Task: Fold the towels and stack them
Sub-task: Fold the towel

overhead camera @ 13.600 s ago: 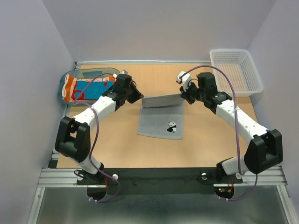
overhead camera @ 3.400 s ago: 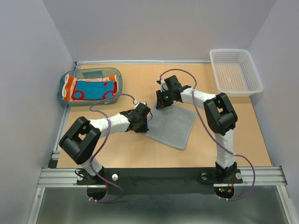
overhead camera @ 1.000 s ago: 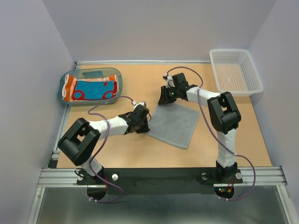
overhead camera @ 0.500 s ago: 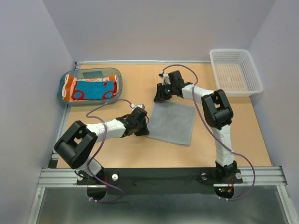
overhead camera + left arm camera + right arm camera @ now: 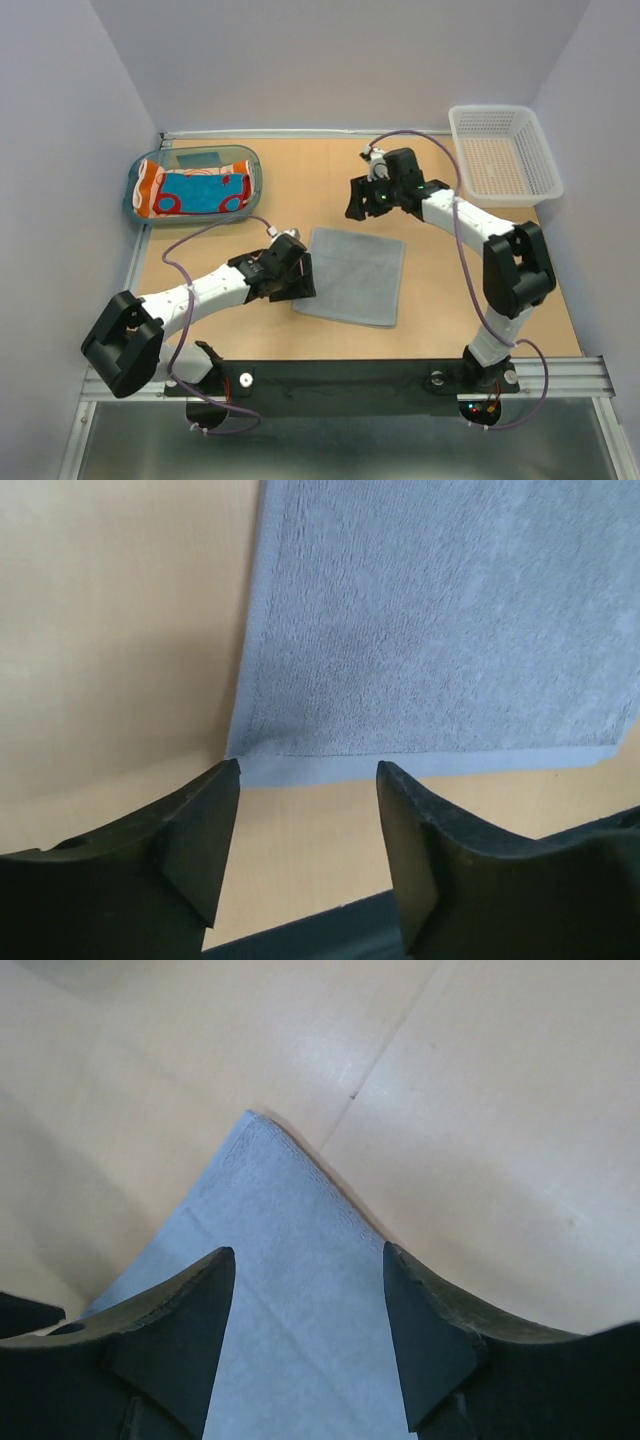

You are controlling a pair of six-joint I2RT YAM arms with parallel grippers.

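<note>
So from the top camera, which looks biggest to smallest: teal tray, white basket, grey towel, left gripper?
1. About alike, too close to rank: teal tray, white basket, grey towel.
2. Clearly smallest: left gripper.

Tan wooden table (image 5: 300, 190); pale lavender walls (image 5: 340, 60) enclose its far, left and right sides; aluminium rail (image 5: 570, 378) borders its near edge.
</note>
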